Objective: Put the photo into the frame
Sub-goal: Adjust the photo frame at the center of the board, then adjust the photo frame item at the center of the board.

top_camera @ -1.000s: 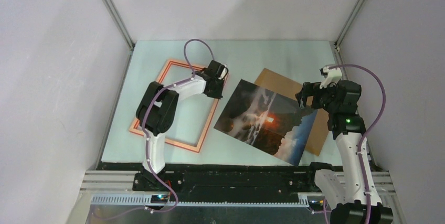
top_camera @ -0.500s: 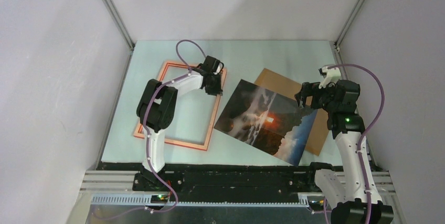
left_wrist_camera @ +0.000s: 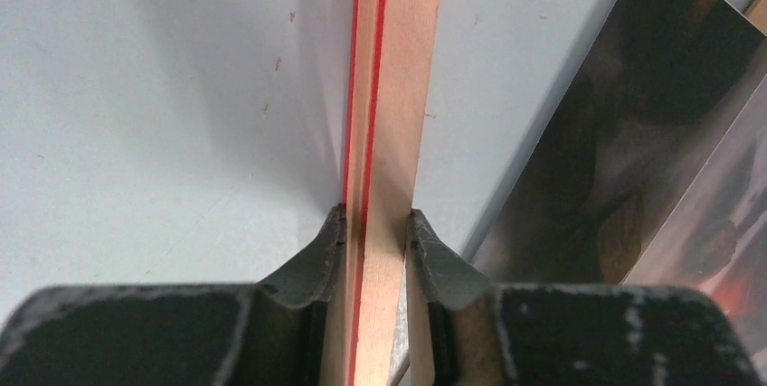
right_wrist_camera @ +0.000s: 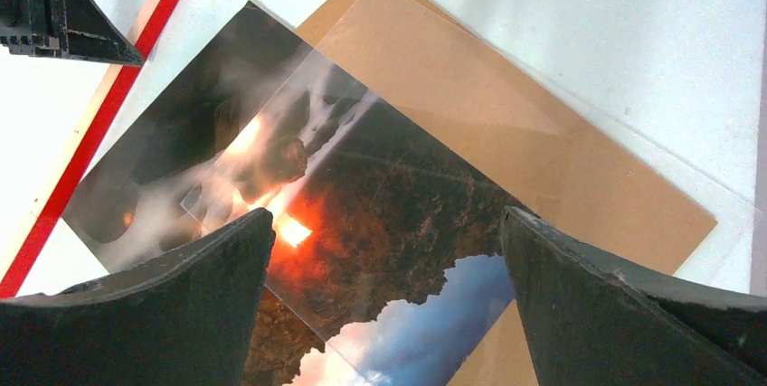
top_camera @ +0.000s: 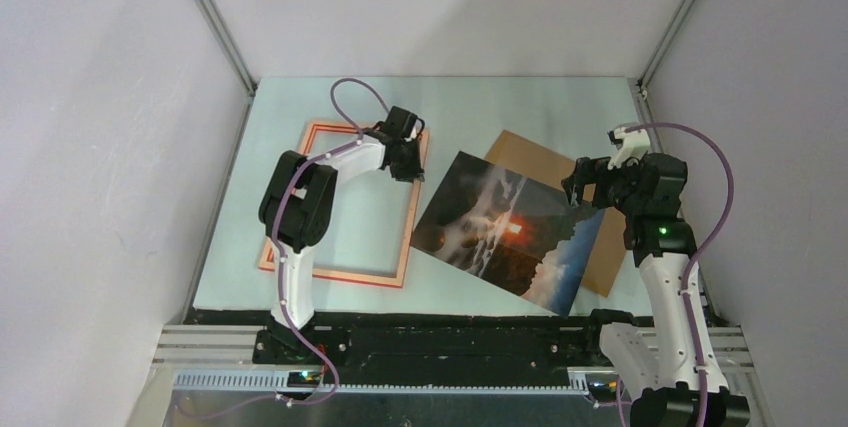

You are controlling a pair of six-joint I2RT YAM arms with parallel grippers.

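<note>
Frame point(top_camera: 335, 275) sits at the left of the table point(top_camera: 500, 107). The left gripper point(left_wrist_camera: 375, 223) pinches its right rail, probably to square it for loading. Photo point(top_camera: 500, 227) lies just right of it, partly over a brown board point(top_camera: 522, 152). The right gripper point(right_wrist_camera: 384, 232) hovers above the photo, jaws spread wide, apparently ready for pickup.

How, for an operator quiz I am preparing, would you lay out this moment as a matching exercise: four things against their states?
Things:
1. frame
2. photo
3. backing board
4. right fingers

States:
a. brown, partly covered by another thing
b. spread wide, holding nothing
c. one rail pinched between the left fingers
d. lying askew on the table, landscape side up

Pairs: 1-c, 2-d, 3-a, 4-b.
</note>
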